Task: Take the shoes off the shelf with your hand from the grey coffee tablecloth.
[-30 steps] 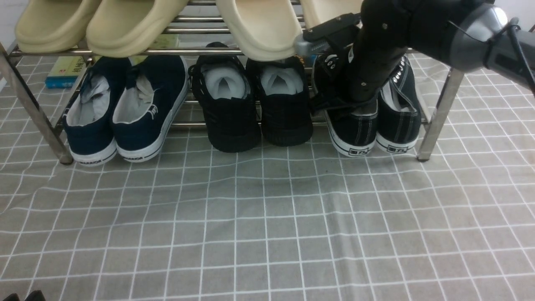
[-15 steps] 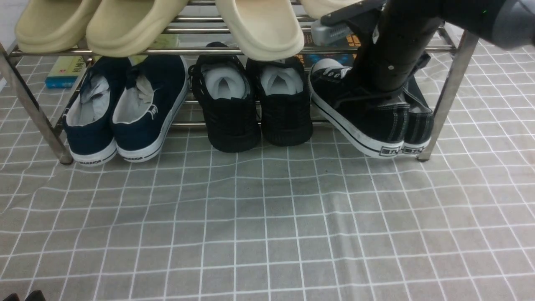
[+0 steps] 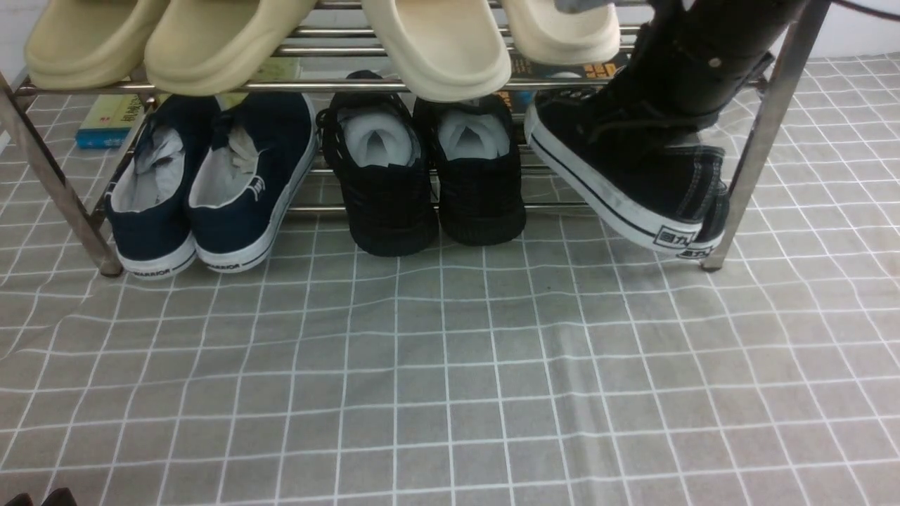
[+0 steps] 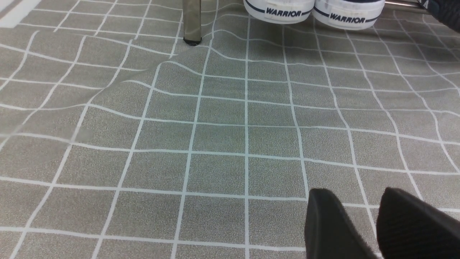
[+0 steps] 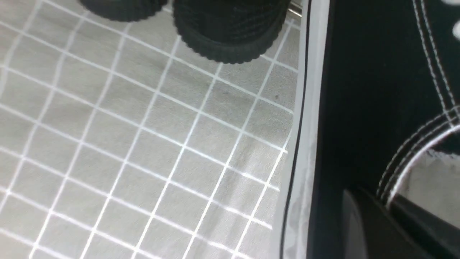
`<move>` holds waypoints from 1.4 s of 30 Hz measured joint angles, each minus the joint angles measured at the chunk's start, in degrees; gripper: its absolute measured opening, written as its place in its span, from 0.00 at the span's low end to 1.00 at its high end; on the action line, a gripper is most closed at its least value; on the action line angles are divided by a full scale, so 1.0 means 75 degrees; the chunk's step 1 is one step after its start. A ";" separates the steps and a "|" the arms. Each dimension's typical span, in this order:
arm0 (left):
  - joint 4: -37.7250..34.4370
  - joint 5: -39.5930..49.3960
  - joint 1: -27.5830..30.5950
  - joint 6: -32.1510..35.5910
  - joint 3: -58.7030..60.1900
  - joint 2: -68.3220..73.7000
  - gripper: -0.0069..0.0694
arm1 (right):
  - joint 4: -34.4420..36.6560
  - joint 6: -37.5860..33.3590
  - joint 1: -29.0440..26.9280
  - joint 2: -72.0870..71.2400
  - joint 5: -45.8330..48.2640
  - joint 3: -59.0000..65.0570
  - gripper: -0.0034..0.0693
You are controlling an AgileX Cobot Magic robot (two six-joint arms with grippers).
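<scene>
The black canvas shoes sit at the right end of the shelf's [image 3: 768,140] lower tier. My right gripper [image 3: 657,130] is shut on the nearer shoe [image 3: 619,176], one finger [image 5: 359,226] on its outer side wall. This shoe [image 5: 363,108] hangs tilted, heel low and towards me, above the grey coffee tablecloth [image 3: 450,365]. The other shoe [image 3: 699,251] is mostly hidden behind it, by the rack's right leg. My left gripper [image 3: 42,497] is partly open and empty, low over the cloth [image 4: 215,126]; its tips [image 4: 355,192] hold nothing.
Navy white-soled sneakers [image 3: 211,183] and all-black mesh sneakers [image 3: 429,176] stand on the lower tier. Beige slippers [image 3: 225,42] lie on the upper tier. Books [image 3: 109,116] lie behind the rack. The rack's left leg [image 4: 192,21] stands on wrinkled cloth.
My right arm has risen and moved right with the black canvas shoe. The shoe has swung up off the lower tier and tilted, now covering its partner.
</scene>
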 joint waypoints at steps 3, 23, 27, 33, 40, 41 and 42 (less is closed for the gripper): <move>0.0000 0.0000 0.0000 0.0000 0.0000 0.0000 0.40 | 0.0041 0.0187 0.0234 -0.0525 0.0000 0.0475 0.05; 0.0000 0.0000 0.0000 0.0000 0.0000 0.0000 0.40 | -0.0250 0.2880 0.2661 -0.1812 -0.0169 0.3752 0.06; 0.0000 0.0000 0.0000 0.0000 0.0000 0.0000 0.40 | -0.0918 0.3254 0.2654 -0.1396 -0.0546 0.3822 0.06; 0.0000 0.0000 0.0000 0.0000 0.0000 0.0000 0.40 | -0.1681 0.3706 0.2646 -0.0662 -0.1039 0.3831 0.06; 0.0000 0.0000 0.0000 0.0000 0.0000 0.0000 0.40 | -0.1979 0.4410 0.2646 -0.0109 -0.1782 0.3831 0.08; 0.0000 0.0000 0.0000 0.0000 0.0000 0.0000 0.40 | -0.1977 0.4449 0.2646 -0.0059 -0.1872 0.3831 0.08; 0.0000 0.0000 0.0000 0.0000 0.0000 0.0000 0.40 | -0.1977 0.4445 0.2646 -0.0058 -0.1890 0.3831 0.08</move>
